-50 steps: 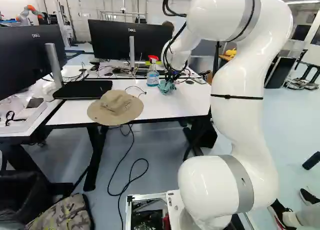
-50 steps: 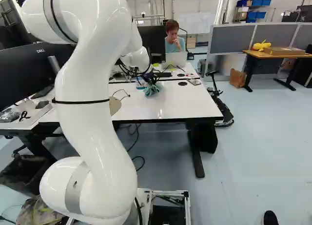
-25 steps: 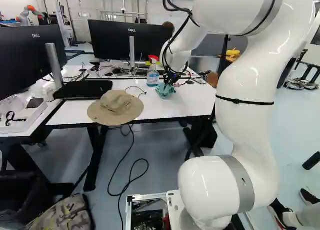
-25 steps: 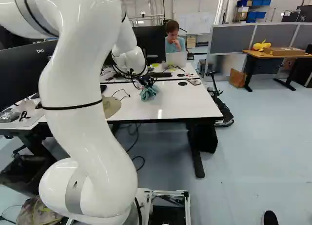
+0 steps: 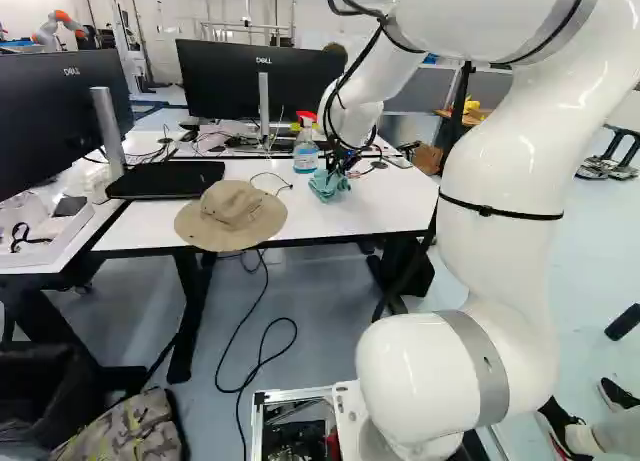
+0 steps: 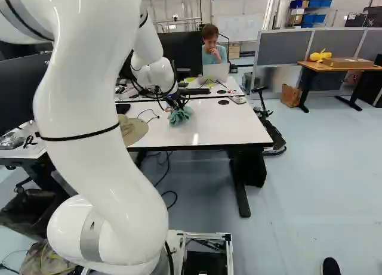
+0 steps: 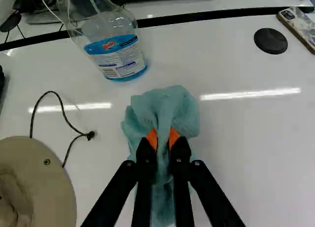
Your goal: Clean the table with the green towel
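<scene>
The arm arches forward, claw (orange-padded) pinched tight.

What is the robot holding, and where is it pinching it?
The green towel, pinched by a bunched-up fold near its middle between the gripper's orange pads.

Bright, even indoor light in both base views, glossy highlights along the white robot arm, shade beneath the white tabletop, dimmer wrist view, streaks of glare middle left and right, upper-left background perhaps slightly soft in left base view
</scene>
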Controlling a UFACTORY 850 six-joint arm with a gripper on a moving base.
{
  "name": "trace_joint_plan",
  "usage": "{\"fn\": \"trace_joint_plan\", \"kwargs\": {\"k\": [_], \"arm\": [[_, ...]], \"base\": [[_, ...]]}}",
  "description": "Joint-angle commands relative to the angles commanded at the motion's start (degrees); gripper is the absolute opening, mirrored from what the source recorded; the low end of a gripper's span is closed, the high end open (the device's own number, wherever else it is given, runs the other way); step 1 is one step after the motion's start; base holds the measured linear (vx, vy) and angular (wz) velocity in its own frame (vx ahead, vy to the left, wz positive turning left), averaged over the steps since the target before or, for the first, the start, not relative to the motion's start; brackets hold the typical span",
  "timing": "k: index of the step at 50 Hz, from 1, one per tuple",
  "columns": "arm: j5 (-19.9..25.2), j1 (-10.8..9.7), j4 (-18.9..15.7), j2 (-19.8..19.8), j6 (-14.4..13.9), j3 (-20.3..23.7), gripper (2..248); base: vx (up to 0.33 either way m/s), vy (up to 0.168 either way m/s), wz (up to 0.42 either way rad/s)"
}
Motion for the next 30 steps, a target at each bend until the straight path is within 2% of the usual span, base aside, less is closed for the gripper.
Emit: {"fn": "trace_joint_plan", "kwargs": {"k": [30], "arm": [[0.0,0.0,0.0,0.1,0.0,0.1,46]], "base": [[0.0,0.0,0.0]]}}
